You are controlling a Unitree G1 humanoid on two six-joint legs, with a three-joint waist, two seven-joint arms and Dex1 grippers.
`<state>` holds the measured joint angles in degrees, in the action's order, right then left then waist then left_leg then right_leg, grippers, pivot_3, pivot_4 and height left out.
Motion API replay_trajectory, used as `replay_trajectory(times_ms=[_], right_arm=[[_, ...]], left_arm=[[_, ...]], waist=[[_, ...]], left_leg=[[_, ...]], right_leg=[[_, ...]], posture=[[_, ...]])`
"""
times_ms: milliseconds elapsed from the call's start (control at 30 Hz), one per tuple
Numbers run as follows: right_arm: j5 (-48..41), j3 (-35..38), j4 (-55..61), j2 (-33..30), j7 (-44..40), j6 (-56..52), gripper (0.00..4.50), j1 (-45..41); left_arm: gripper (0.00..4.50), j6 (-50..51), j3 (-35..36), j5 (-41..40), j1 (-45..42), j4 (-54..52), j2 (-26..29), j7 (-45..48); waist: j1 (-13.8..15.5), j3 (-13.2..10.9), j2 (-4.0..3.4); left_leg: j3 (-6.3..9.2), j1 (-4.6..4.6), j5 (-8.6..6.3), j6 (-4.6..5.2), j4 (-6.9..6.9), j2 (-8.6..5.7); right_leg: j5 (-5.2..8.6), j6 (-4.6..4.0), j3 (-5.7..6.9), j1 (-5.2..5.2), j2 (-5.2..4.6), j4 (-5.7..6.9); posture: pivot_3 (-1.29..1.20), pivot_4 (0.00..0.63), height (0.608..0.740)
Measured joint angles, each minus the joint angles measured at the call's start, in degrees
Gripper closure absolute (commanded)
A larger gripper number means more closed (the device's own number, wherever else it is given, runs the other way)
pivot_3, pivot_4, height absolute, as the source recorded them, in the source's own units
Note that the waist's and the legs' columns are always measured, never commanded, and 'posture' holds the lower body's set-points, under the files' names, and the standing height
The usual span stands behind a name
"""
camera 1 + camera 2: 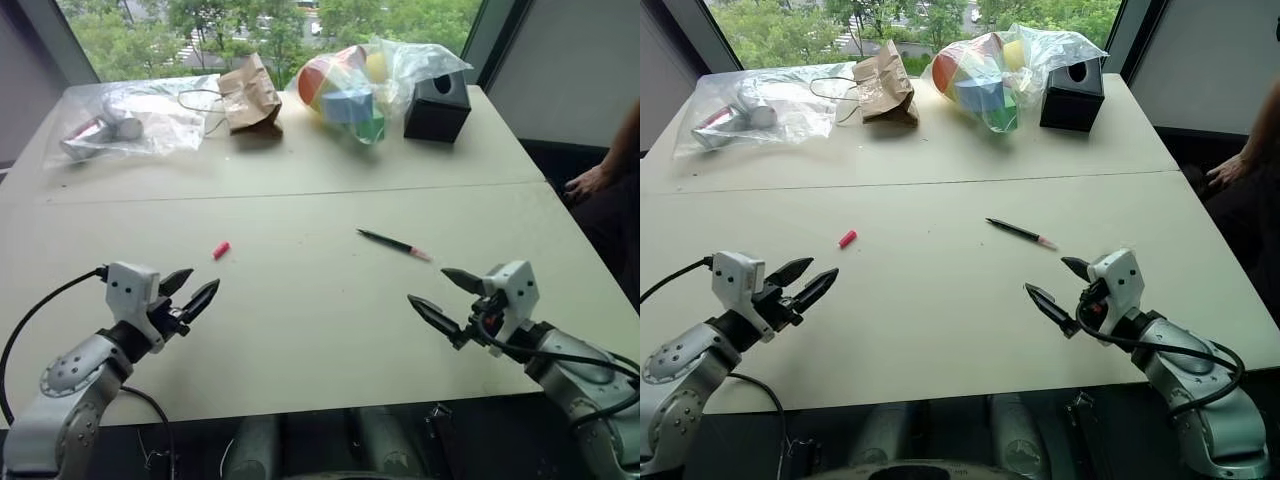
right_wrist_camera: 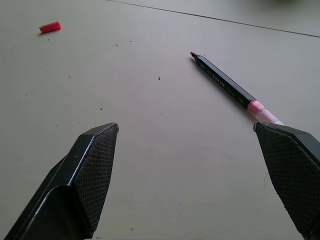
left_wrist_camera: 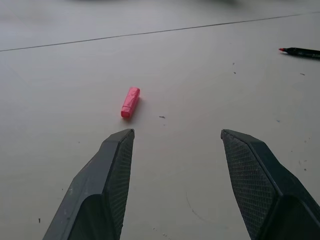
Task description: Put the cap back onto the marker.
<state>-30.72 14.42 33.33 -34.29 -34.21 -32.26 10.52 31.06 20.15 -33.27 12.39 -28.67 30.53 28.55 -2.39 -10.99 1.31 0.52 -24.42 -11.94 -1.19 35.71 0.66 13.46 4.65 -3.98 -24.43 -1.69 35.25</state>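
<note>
Nearest to the robot, both grippers hover over the counter (image 1: 300, 330) with fingers spread apart and empty: the left gripper (image 1: 189, 292) low on the left, the right gripper (image 1: 440, 294) on the right. Beyond the left one lies the cap (image 1: 221, 250), alone. Well apart from it, beyond the right gripper, lies the marker (image 1: 394, 243), uncapped. Farthest back stand plastic bags (image 1: 150, 115), a paper bag (image 1: 250, 95) and a black box (image 1: 437, 105).

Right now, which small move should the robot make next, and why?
Probably lower the open right pincer forward onto the marker. The marker lies loose on the table, just ahead of that pincer, apart from the cap, which lies nearer the open left pincer.
</note>
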Motion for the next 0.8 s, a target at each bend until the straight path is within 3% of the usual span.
replay_trajectory(times_ms=[533,800], right_arm=[[0.0,-0.5,-0.7,0.0,-0.3,-0.6,0.03,-1.3],[0.1,-0.5,-0.9,0.0,-0.2,-0.7,0.03,-1.6]], left_arm=[[1.61,1.3,3.7,-2.3,-1.2,4.5,5.0,3.8],[1.61,1.2,3.5,-2.3,-1.8,5.5,5.0,4.8]], waist=[[0.0,0.0,0.01],[0.0,0.0,0.02]], left_leg=[[-0.07,0.02,0.00,0.00,0.02,0.03],[-0.08,0.05,0.00,0.02,0.03,0.03]], right_leg=[[-0.02,-0.02,-0.01,-0.02,-0.01,0.06],[-0.03,-0.02,-0.01,-0.02,0.01,0.17]], posture=[[0.00,0.150,0.740],[0.00,0.150,0.740]])
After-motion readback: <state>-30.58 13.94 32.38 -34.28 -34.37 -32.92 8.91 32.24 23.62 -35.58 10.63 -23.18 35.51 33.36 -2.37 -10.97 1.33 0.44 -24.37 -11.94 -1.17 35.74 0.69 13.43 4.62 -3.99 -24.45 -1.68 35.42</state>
